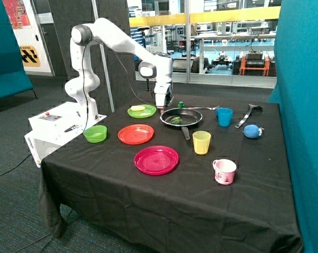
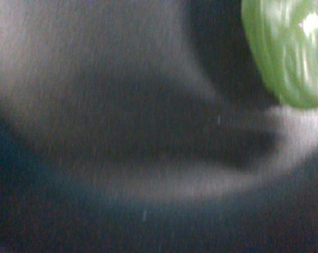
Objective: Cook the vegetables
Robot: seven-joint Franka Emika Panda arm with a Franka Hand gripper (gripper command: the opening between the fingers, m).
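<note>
The dark green rounded vegetable (image 1: pixel 176 120) lies inside the black frying pan (image 1: pixel 193 117) at the middle of the table. The pale yellow oblong vegetable (image 1: pixel 138 108) rests on the green plate (image 1: pixel 148 112) beside the pan. My gripper (image 1: pixel 161 106) hangs low over the gap between the green plate and the pan's far rim, touching neither vegetable as far as I can see. The wrist view is blurred: a glossy light green ribbed surface (image 2: pixel 290 47) fills one corner, above a grey curved band over dark ground.
Around the pan stand a blue cup (image 1: pixel 224 116), a yellow cup (image 1: pixel 201 142), a pink mug (image 1: pixel 224 171), an orange plate (image 1: pixel 136 134), a pink plate (image 1: pixel 156 159) and a green bowl (image 1: pixel 95 133). A small green knob (image 1: pixel 181 105) and a spatula (image 1: pixel 247 113) lie farther back, and a blue ball (image 1: pixel 252 131) lies to the right of the pan.
</note>
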